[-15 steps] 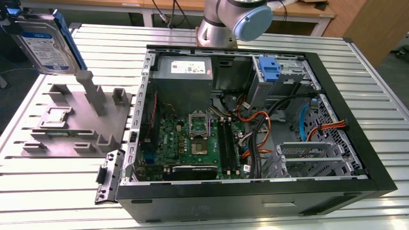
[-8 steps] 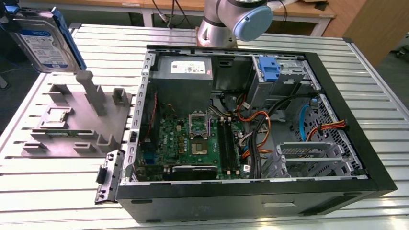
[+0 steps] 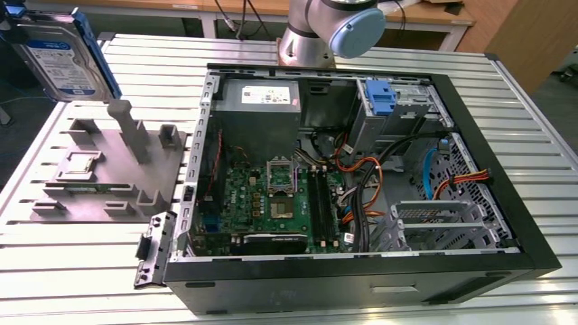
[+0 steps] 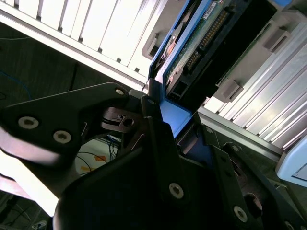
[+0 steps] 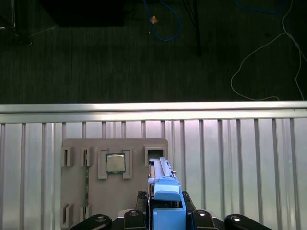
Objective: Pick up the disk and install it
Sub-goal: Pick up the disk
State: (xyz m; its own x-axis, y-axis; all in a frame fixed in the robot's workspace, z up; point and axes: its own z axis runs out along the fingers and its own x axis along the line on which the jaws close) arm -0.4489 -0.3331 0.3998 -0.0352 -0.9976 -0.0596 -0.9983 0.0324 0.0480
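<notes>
The disk (image 3: 59,57), a silver-grey drive with a blue-and-white label in a bright blue carrier, hangs upright in the air at the exterior view's upper left, above the far end of the grey fixture block (image 3: 108,169). In the first wrist view my gripper (image 5: 165,216) is shut on the disk's blue carrier (image 5: 165,199), one dark finger (image 5: 136,218) on each side. The second wrist view shows the disk's green circuit-board side (image 4: 192,43) and blue carrier end (image 4: 170,115) clamped in the gripper (image 4: 160,122).
The open computer case (image 3: 361,277) lies on the slatted metal table (image 3: 72,271), with a blue bracket (image 3: 381,98) in its upper bay, a metal drive cage (image 3: 442,223) and orange cables. The fixture block (image 5: 76,187) holds a chip (image 5: 115,163). The arm's base (image 3: 316,34) stands behind the case.
</notes>
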